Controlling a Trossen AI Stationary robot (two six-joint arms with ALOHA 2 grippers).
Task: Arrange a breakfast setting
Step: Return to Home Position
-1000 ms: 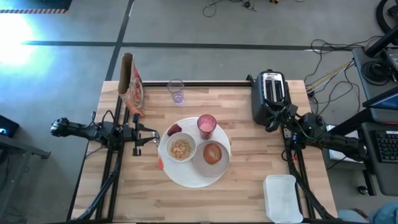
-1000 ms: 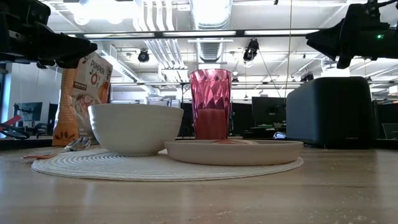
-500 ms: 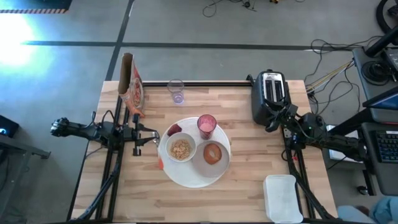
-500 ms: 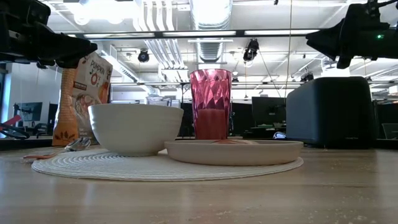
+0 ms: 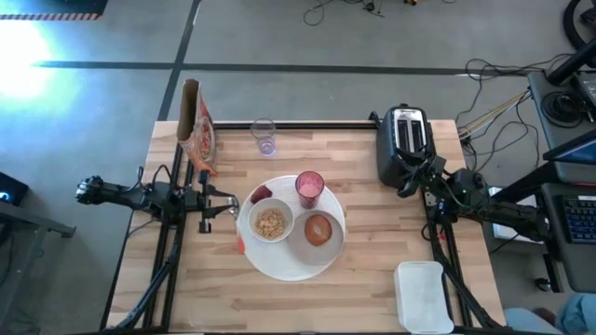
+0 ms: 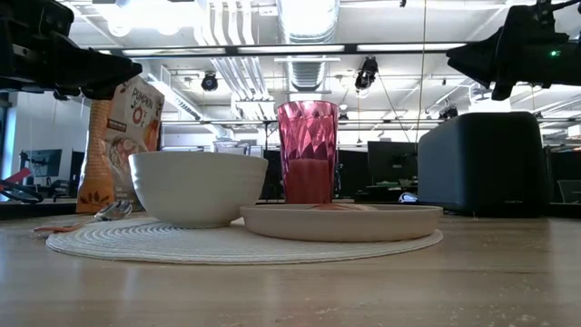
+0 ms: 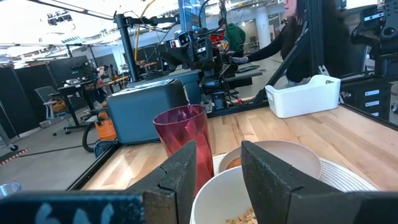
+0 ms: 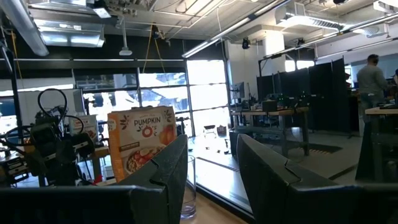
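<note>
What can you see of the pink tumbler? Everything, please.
The tumbler is translucent pink, plastic or glass, with a faceted diamond-pattern wall that tapers toward its base. It stands upright on the far part of the round white mat, behind the bowl and the plate. Its lower half looks denser, perhaps partly filled. Nothing grips it; whether it touches the plate cannot be told.

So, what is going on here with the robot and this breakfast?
Nothing is being handled. The left gripper and the right gripper are at the sides of the table, both open and empty. A round white mat carries a bowl of cereal and a piece of bread, with a pink cup and a red fruit at its edge. The breakfast looks laid out.
</note>
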